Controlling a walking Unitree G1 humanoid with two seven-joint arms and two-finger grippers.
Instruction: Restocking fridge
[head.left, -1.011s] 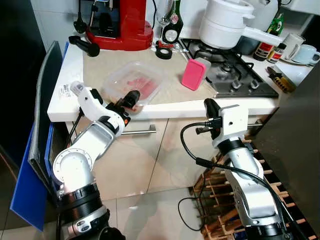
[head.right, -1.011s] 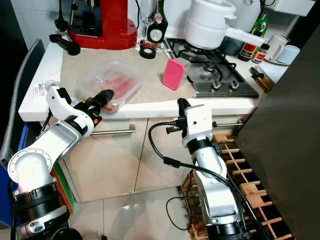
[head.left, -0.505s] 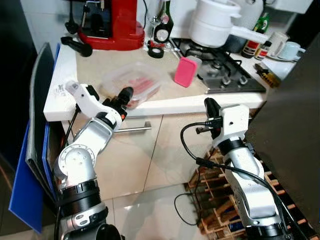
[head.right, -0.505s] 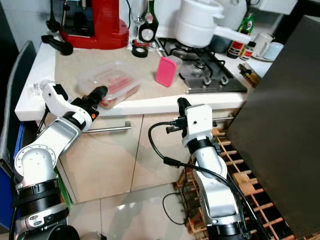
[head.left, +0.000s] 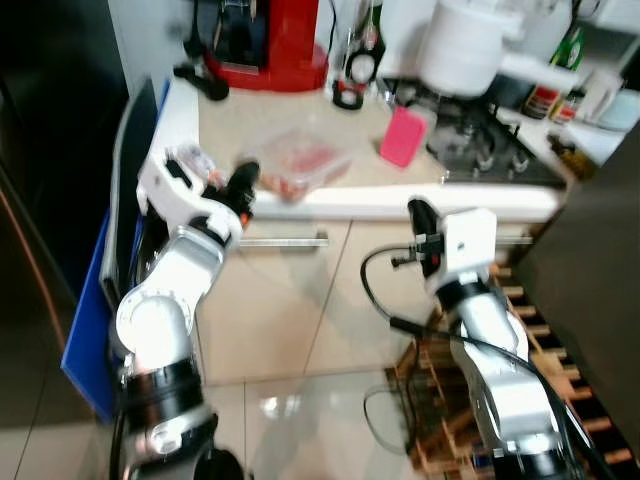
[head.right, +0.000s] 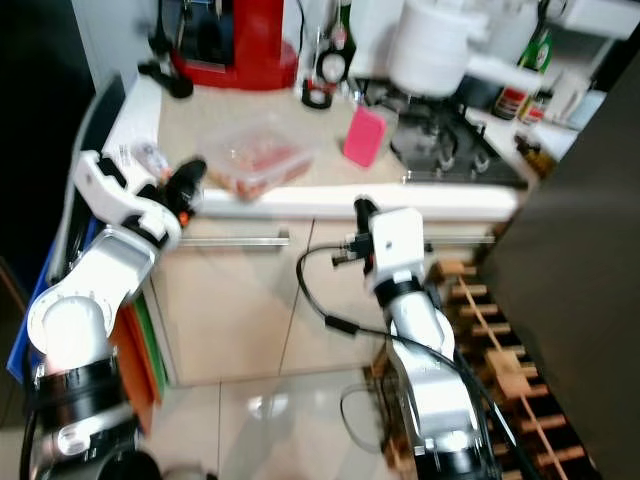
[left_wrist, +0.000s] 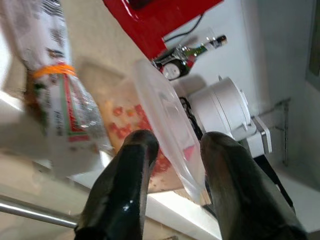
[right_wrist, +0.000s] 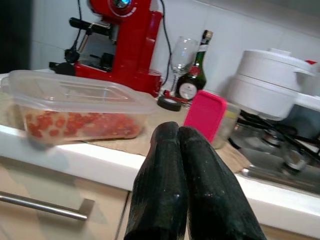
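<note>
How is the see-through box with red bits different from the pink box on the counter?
The clear box lies flat and low; the pink box stands upright on its edge. The clear box shows its red pieces inside; the pink box has a pink lid but see-through sides. The clear box sits near the counter's front edge by the left gripper; the pink box stands further back beside the stove. Both sit on the same counter.
</note>
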